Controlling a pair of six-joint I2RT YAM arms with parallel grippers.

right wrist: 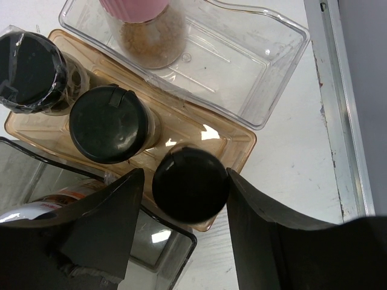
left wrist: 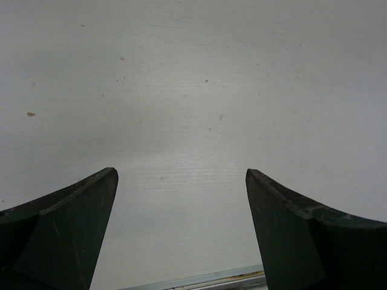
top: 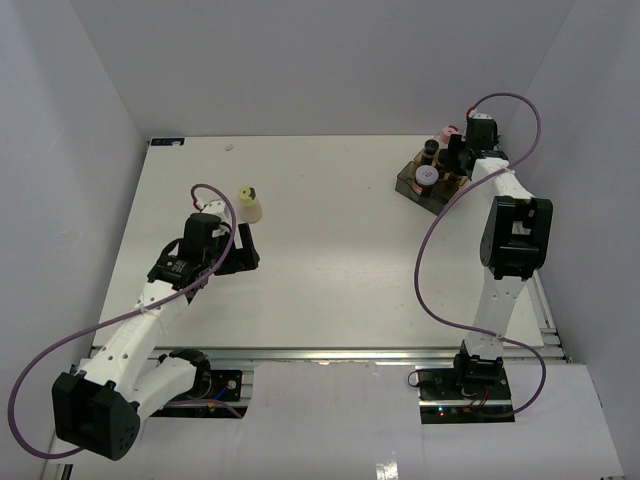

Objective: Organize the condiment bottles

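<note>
Left pincer (left wrist: 181,175) apart over white table (left wrist: 193,72). Right pincer (right wrist: 185,173) straddles round black-capped bottle (right wrist: 190,192) in clear amber plastic tray (right wrist: 236,136); clamping unclear.

My two fingers (left wrist: 66,229) rise dark from the lower corners, one at the left and one at the right, spread wide with nothing between them. Past them I see only the white counter (left wrist: 193,90), faintly grained and dotted with small specks, one brownish speck (left wrist: 30,113) near the left edge. A thin metal strip (left wrist: 199,281) runs along the bottom between my fingers.
</note>
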